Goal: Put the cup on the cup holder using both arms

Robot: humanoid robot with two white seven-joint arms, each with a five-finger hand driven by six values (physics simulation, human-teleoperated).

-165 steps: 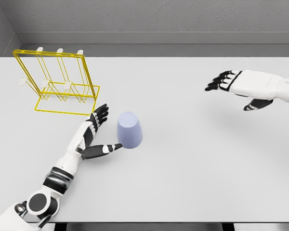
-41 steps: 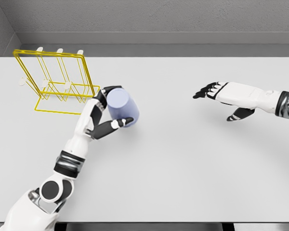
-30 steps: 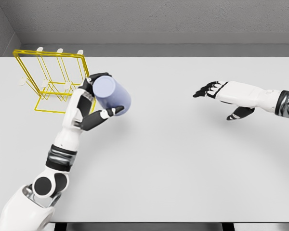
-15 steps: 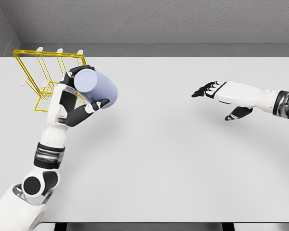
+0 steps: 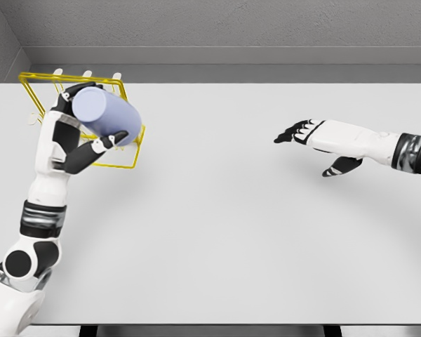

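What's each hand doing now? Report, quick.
Left hand: closed on the cup, in front of the cup holder.
Right hand: open, holding nothing.

Cup point(image 5: 107, 116) – matt, smooth; holder point(image 5: 130, 151) – thin glossy wire; table point(image 5: 231, 232) matt.

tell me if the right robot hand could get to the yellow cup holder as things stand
Probably not easily: the right robot hand hovers far across the table, and the left robot hand with the cup fronts the cup holder.

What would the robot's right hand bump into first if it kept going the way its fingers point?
Probably nothing soon. The right hand points left over bare white table. Far along that line are the lilac plastic cup and yellow wire cup holder, though depth is unclear.
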